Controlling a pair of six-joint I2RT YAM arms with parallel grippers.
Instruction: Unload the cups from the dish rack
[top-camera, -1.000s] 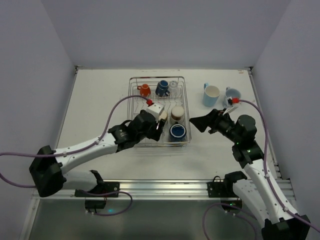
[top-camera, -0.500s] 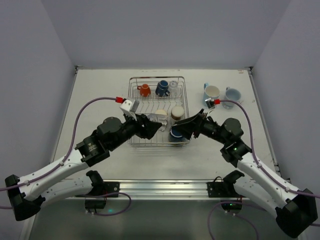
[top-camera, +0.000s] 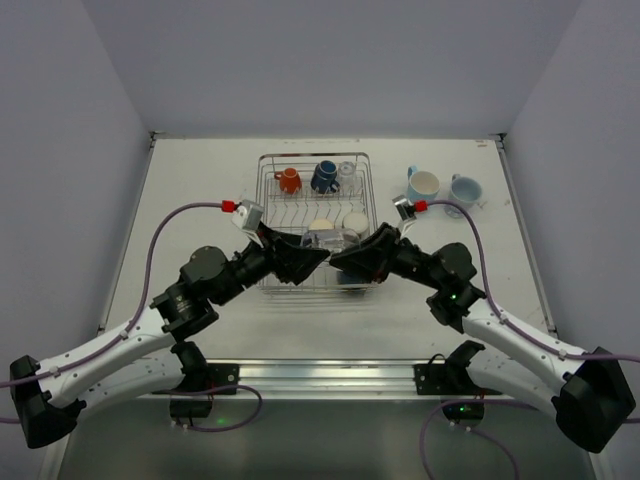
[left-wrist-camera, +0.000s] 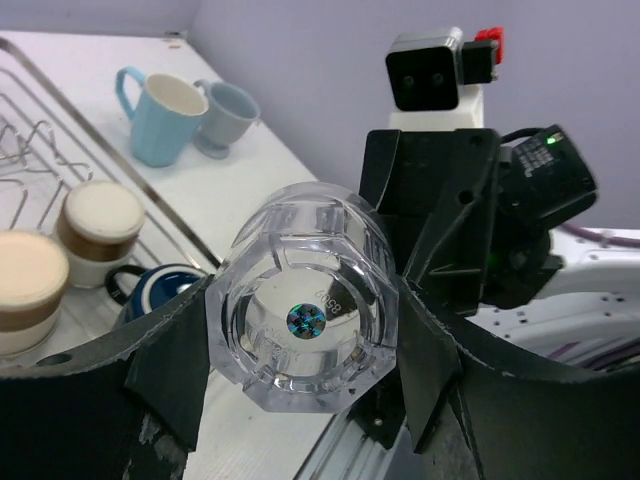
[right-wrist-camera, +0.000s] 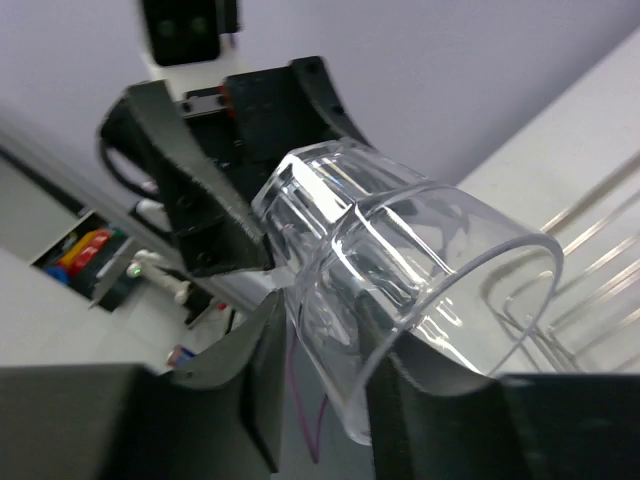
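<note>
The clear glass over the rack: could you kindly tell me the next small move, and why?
Probably close the right end effector firmly on the clear glass: its fingers flank the open end, while the left end effector grips the base above the dish rack.

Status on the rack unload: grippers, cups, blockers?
Left gripper shut on clear glass, above dish rack. Right gripper straddles its mouth end, closure unclear. Light blue mug out on table. No blockers seen.
</note>
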